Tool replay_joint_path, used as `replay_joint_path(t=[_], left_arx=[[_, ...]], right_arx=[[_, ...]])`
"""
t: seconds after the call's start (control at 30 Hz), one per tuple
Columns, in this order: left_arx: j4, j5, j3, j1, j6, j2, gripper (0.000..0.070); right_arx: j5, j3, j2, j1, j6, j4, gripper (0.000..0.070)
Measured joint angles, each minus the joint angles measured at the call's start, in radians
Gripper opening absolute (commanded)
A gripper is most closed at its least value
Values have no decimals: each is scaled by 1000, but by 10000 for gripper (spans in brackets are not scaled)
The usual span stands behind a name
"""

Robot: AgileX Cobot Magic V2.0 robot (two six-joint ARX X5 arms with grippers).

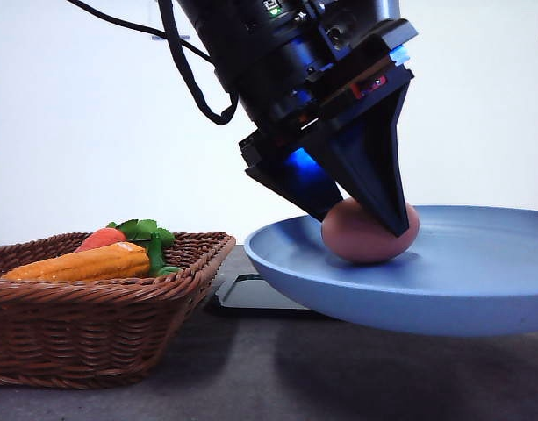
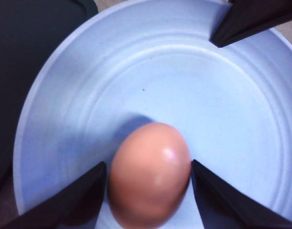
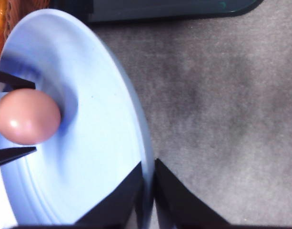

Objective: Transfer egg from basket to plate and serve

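The egg (image 2: 149, 174), light, smooth and fragile, sits in the plate (image 1: 479, 289); the left gripper (image 2: 148, 179) clasps its widest middle, while the right gripper (image 3: 148, 183) pinches the plate's rim.

Reddish-brown egg (image 1: 367, 235) on a plain matte blue plate (image 1: 479, 289). Left of the plate, a dark-brown woven basket (image 1: 84, 329) holds an orange-red carrot (image 1: 102, 238) with green leaves and a yellow-orange corn cob (image 1: 80, 263). Grey mottled table (image 1: 251, 368).
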Motion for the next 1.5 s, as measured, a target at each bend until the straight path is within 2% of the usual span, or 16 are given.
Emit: replay_joint_path(t=[0.23, 0.43, 0.63, 0.83, 1.17, 1.3, 1.5], left_arx=[[-32, 0, 4, 0, -26, -44, 376], [-21, -2, 18, 16, -28, -234, 376], [-52, -62, 21, 52, -30, -437, 376], [-74, -146, 21, 77, -33, -649, 376], [-150, -282, 21, 83, -33, -898, 376], [-182, -292, 21, 83, -37, -951, 376], [-214, -292, 21, 83, -48, -977, 376]], right_arx=[[-79, 0, 40, 0, 5, 15, 0], [-81, 0, 160, -8, 7, 115, 0], [-79, 26, 310, -45, 11, 197, 0], [-80, 150, 481, -79, 12, 285, 0], [-73, 438, 782, -99, 12, 308, 0], [-73, 541, 892, -101, 12, 311, 0], [-73, 589, 970, -101, 14, 307, 3]])
